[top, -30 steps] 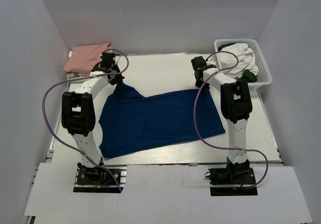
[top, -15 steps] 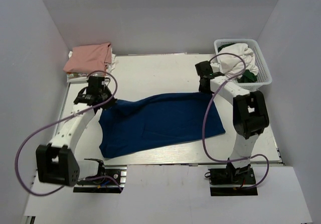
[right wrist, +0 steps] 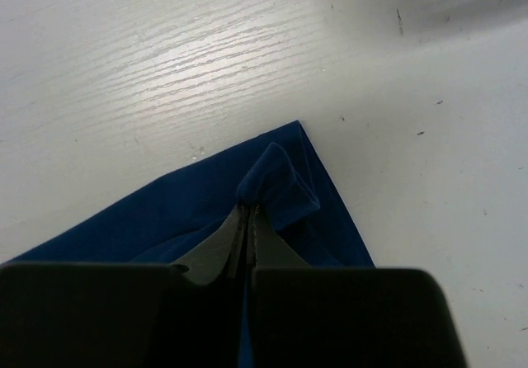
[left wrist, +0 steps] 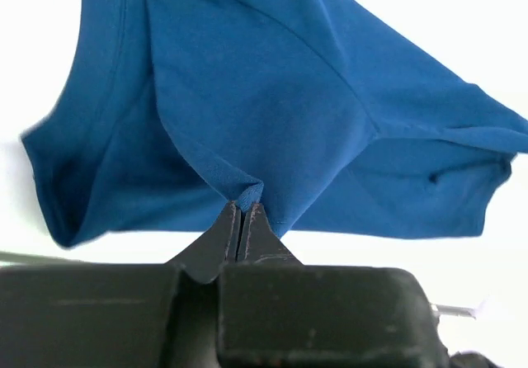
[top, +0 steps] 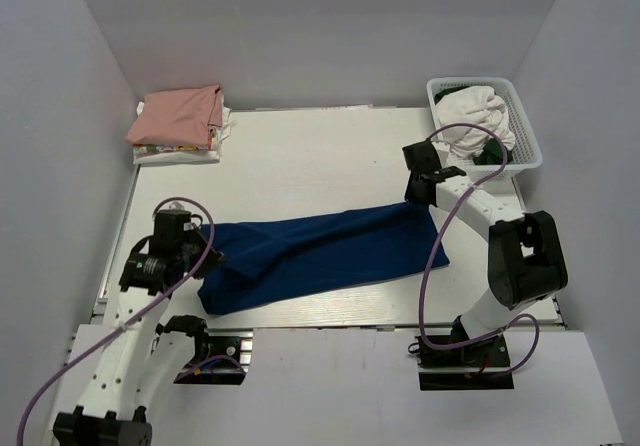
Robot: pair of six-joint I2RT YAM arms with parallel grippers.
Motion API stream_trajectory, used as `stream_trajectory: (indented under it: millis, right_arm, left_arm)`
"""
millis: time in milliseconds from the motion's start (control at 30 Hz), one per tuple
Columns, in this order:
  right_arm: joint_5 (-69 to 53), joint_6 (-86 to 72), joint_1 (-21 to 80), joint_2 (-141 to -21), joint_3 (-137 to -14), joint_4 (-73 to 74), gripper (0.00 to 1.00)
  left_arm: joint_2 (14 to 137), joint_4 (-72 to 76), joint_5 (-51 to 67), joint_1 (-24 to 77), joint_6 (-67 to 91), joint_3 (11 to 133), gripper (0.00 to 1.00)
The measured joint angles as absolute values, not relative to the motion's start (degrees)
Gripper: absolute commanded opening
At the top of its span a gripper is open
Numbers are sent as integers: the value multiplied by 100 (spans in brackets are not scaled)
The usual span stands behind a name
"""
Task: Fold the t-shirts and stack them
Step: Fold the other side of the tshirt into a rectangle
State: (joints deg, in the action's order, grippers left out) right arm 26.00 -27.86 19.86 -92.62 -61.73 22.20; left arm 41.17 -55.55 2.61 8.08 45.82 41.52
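White table [top: 320,156]: blue t-shirt [top: 320,251], folded stack [top: 180,118] far-left, basket [top: 528,136] far-right.

The dark blue t-shirt [top: 320,251] lies across the middle of the table [top: 300,146] as a long, rumpled band, doubled over lengthwise, both ends puckered up. The salmon-pink t-shirt [top: 178,114] sits folded in the far left corner, well apart

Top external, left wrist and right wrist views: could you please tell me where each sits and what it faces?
Top external: above and behind the arm bases, facing down at the table; shows both arms, blue shirt, pink shirt, basket.
Left wrist: on the left arm, facing along the left end effector, shut on the blue shirt's edge.
Right wrist: on the right arm, facing down past the right end effector, shut on its corner.
All share the blue shirt.
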Motion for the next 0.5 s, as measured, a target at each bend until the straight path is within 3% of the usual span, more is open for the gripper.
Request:
stream_trajectory:
  millis: [100,200,233,300,333,400,433,500]
  right_arm:
    - [2532,-2788,1986,-9205,-6145,2152,0]
    - [2519,-2790,1986,-9096,-6014,2034,0]
    - [2517,-2799,1986,-9070,-5966,2029,0]
    - [2534,-2827,1984,-9037,-5830,2014,3]
    - [2539,-2860,1984,-9037,-5763,2010,16]
    - [2561,-2985,1984,-9037,-5590,2029,41]
    - [2615,-3083,1981,-9037,-5485,2045,75]
    - [2759,-3332,1968,-9037,-5339,2202,88]
  left_arm:
    - [3745,-5782,390,810,4654,4084,0]
    - [3618,-5896,539,810,4676,3769,28]
    - [3636,-5922,620,810,4685,3638,31]
    - [3680,-5994,827,810,4696,3439,55]
    - [3688,-6025,913,810,4676,3400,60]
    - [3677,-6077,1041,810,4670,3404,84]
    - [3649,-6136,1059,810,4659,3446,100]
    - [3621,-6230,1074,810,4576,3594,100]
